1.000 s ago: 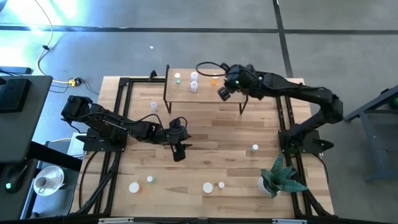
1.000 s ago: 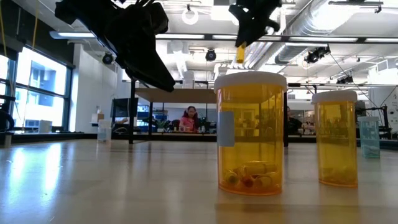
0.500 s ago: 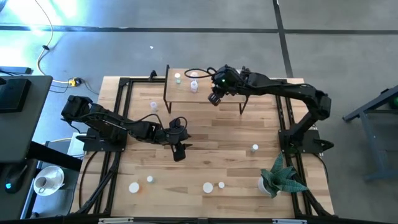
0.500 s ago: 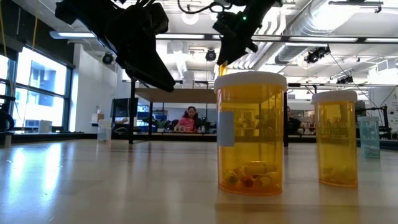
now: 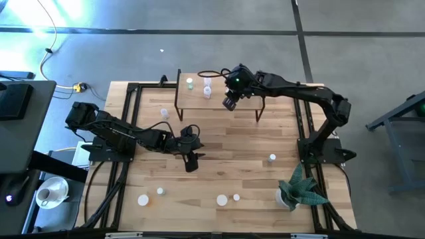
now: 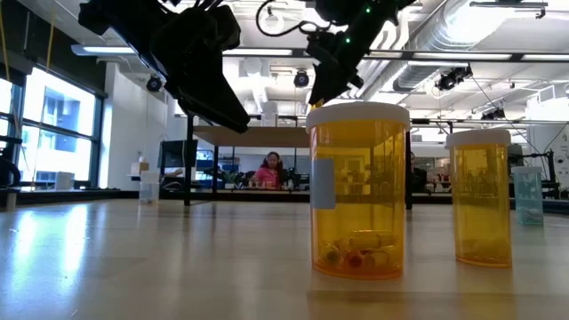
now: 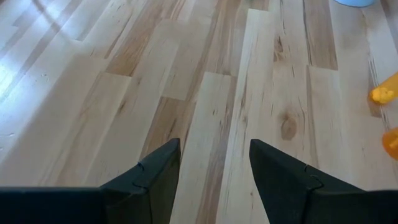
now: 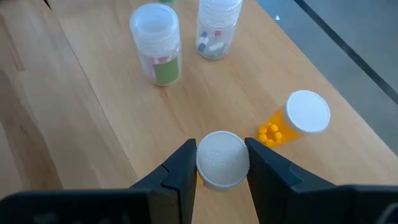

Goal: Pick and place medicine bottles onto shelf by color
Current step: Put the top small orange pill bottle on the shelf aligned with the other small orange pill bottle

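1. One change to note: your right gripper has swung in from the shelf's right side over the last second and now hangs over the shelf middle, pinching a white-capped bottle by its cap. The body under that cap is hidden in the wrist view; earlier low views show orange below the fingers.
2. Meaning, as I read it: transport is about done and you're at the place step. An orange bottle already stands on the shelf close by, so the orange group looks like the target spot.
3. Count on the shelf, right wrist view: one orange bottle, two clear-bodied bottles, plus the one in the grip. The high view adds a green-tinted one at the far left end.
4. Count on the table, high view: six loose bottles, one near the shelf's left leg, one at right, and four along the near edge.
5. Your left gripper waits low over bare boards mid-table, fingers spread, nothing between them.
6. One potted plant sits at the near right corner, out of the path.
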`<state>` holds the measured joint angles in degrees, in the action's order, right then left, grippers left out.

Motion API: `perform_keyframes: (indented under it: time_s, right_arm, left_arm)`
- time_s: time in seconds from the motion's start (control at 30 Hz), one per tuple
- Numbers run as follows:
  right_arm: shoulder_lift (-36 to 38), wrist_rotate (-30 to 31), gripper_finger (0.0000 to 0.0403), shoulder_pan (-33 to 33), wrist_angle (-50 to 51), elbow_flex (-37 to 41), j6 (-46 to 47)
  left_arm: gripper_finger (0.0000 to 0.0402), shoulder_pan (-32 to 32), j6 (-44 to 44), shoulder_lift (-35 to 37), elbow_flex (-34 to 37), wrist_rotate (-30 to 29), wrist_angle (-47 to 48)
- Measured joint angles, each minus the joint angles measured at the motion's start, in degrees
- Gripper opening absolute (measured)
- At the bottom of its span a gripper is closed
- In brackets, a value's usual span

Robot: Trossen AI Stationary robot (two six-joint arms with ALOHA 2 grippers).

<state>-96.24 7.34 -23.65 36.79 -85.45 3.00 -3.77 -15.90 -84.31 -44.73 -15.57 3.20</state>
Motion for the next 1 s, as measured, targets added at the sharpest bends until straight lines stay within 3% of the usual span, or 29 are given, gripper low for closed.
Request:
perform_keyframes:
  time_s: [0.43,1.0]
  right_arm:
    - [-1.43,1.61,0.0109,-0.41,-0.92,0.02,-1.97]
    - [-1.49,4.64,0.0171,0.58,-0.11,0.04,-3.93]
  left_arm:
    - [0.0182,0.00,0.00,0.00,0.00,0.00,0.51]
    - [0.0182,0.00,0.00,0.00,0.00,0.00,0.44]
